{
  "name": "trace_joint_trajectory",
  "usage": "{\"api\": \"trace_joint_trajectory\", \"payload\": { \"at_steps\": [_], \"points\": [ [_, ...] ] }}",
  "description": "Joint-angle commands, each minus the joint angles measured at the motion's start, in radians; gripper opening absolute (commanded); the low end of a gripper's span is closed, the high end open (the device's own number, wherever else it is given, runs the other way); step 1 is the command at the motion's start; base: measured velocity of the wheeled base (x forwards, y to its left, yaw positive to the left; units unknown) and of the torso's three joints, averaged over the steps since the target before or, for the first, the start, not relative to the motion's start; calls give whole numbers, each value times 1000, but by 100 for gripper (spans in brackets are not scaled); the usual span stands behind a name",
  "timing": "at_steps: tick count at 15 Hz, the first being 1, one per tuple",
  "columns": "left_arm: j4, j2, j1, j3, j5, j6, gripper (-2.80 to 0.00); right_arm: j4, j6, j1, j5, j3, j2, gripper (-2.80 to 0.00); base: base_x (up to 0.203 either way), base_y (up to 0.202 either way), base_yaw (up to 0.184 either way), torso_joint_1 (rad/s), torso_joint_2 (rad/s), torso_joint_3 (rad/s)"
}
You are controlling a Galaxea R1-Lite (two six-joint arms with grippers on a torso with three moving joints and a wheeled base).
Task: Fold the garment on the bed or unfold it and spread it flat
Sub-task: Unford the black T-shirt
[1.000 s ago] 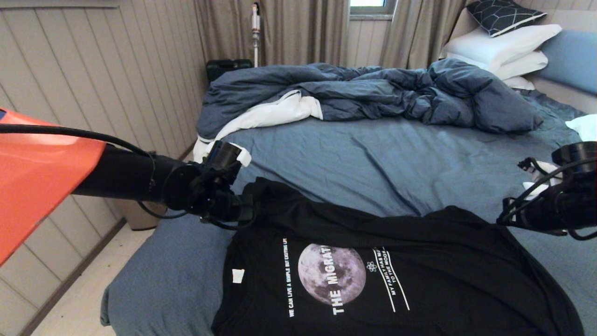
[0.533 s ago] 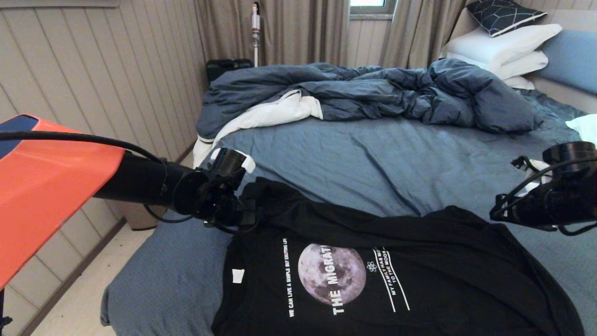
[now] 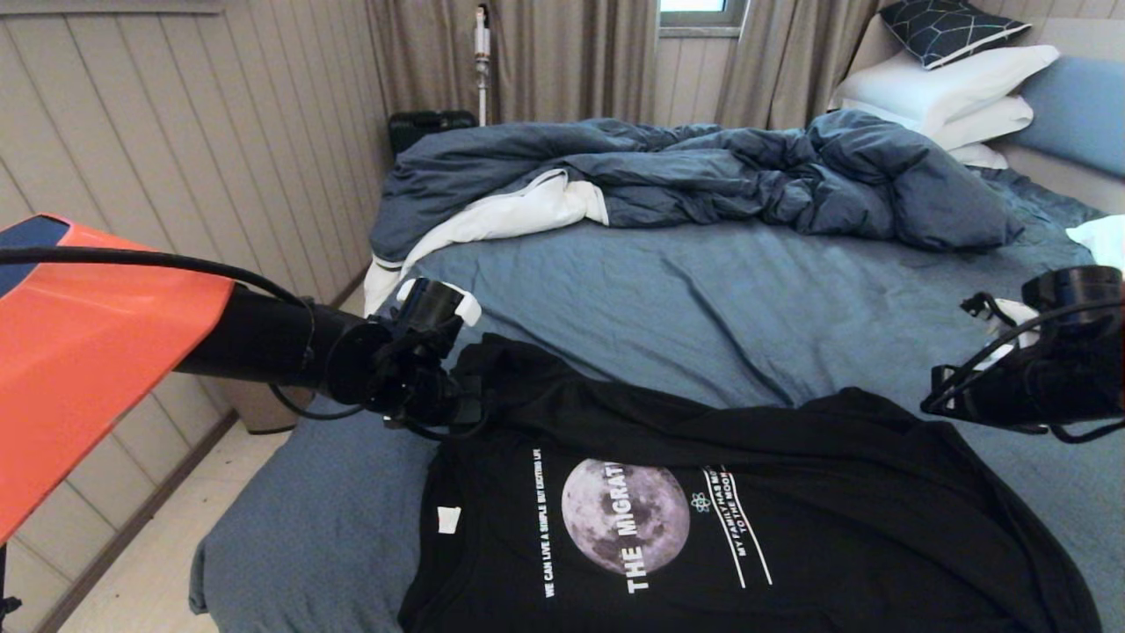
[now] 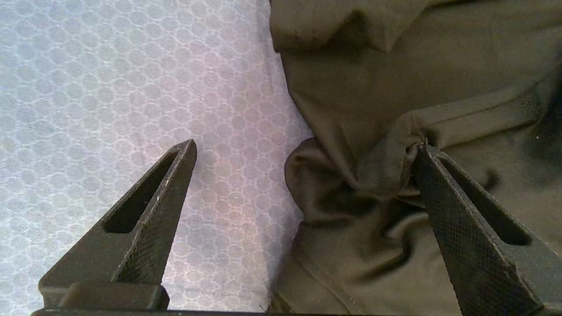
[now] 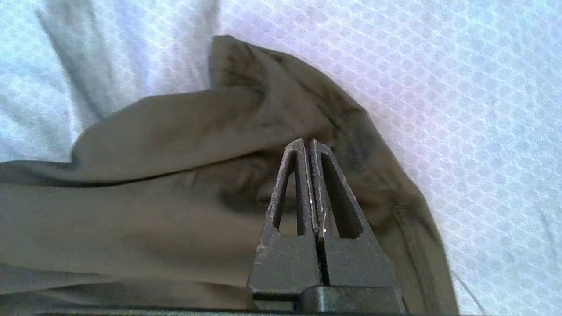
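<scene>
The black garment [image 3: 633, 527] lies on the bed [image 3: 703, 299] with its moon print up and its far edge folded back in a thick band. My left gripper [image 3: 466, 400] sits at the fold's left corner. In the left wrist view it [image 4: 305, 147] is open: one finger rests on the bare sheet [image 4: 109, 87], the other touches bunched black cloth [image 4: 395, 66]. At the fold's right end my right gripper [image 3: 936, 403] hovers. The right wrist view shows it [image 5: 306, 141] shut, tips together above the garment [image 5: 153, 175], with no cloth seen between them.
A rumpled dark blue duvet [image 3: 703, 176] with white lining lies across the far half of the bed. White pillows [image 3: 949, 88] are stacked at the far right by the headboard. A panelled wall [image 3: 176, 132] runs close along the bed's left side.
My left arm has shifted slightly lower at the garment's corner. The right arm has edged a little to the left. The garment lies as before.
</scene>
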Motion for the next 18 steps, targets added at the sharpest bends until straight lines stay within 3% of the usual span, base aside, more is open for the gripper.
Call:
{"api": "trace_joint_trajectory", "payload": {
  "at_steps": [1,3,4,8,18],
  "points": [
    [3,-8,0,0,2,-3,0,1,0,8,2,8,-17,-280,0,0,0,0,0,0],
    [5,-16,-1,0,3,-5,0,-4,4,15,2,12,-22,-280,0,0,0,0,0,0],
    [8,-20,-1,0,3,-5,0,-4,7,16,3,15,-36,0,0,0,0,0,0,0],
    [9,-33,-1,5,3,-5,0,4,-4,19,56,20,-80,0,0,0,0,0,0,0],
    [-15,47,2,2,3,-3,0,-38,-3,12,52,-50,103,0,0,0,0,0,0,0]
  ]
}}
